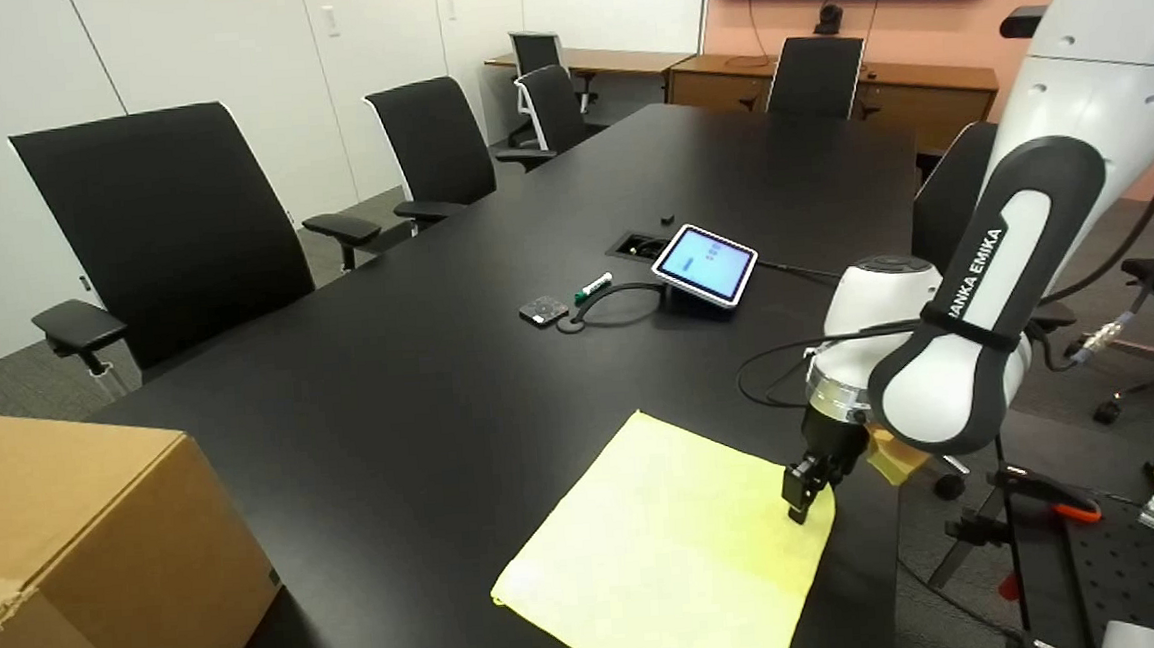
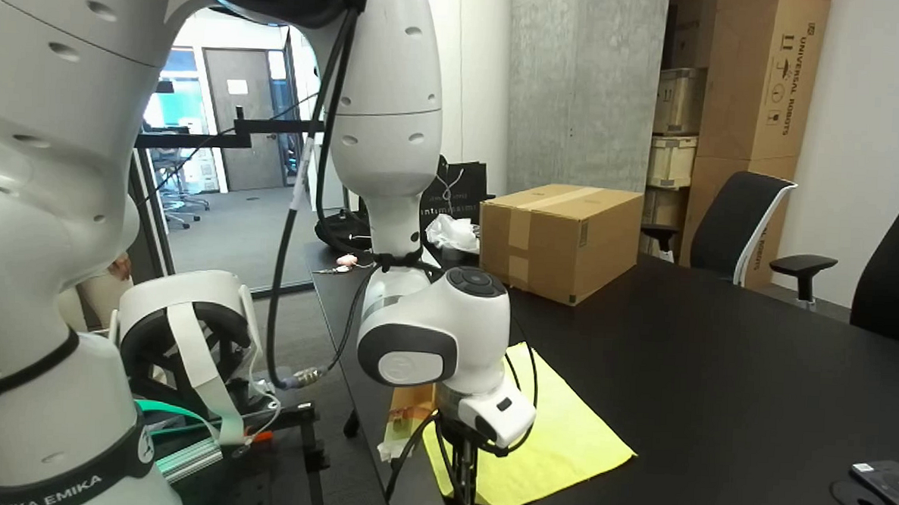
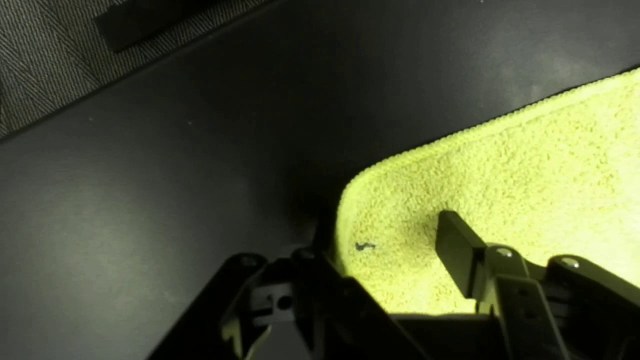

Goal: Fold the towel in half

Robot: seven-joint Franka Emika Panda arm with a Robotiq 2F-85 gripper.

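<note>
The pale yellow towel point(image 1: 667, 559) lies flat and spread out on the black table. It also shows in an exterior view point(image 2: 563, 439), partly behind the arm, and in the wrist view point(image 3: 550, 190). My gripper point(image 1: 808, 498) points down at a rounded corner of the towel, and it also shows in an exterior view point(image 2: 467, 485). In the wrist view my gripper point(image 3: 385, 225) is open, its fingers well apart. One finger is over the towel, the dark one at or just beyond its edge. The towel's corner lies between them; I cannot tell whether the fingertips touch it.
A brown cardboard box point(image 1: 101, 563) stands on the table beyond the towel; it also shows in an exterior view point(image 2: 556, 242). A small tablet point(image 1: 706, 264), a green marker point(image 1: 593, 287) and cables lie farther along. The table's edge point(image 3: 135, 75) runs close to the gripper.
</note>
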